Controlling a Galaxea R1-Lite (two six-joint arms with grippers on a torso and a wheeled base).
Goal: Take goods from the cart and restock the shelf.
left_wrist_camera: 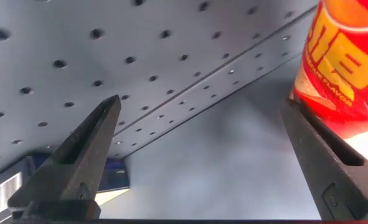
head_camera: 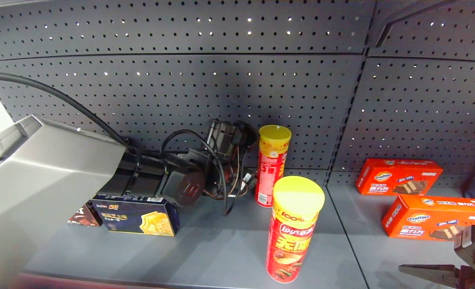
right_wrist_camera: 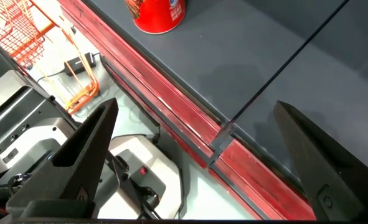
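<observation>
Left wrist view: L gripper (left_wrist_camera: 201, 102) spread, released, beside far can (left_wrist_camera: 345, 56), which sits back by pegboard (left_wrist_camera: 78, 37), prob. to leave front room. R gripper (right_wrist_camera: 196, 107) open, empty, near shelf (right_wrist_camera: 264, 62) edge.

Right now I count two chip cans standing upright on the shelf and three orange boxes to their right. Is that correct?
Not quite: there are two orange boxes, not three. The head view shows the rear orange box and the front orange box. The rear chip can and the front chip can do stand upright on the shelf.
</observation>
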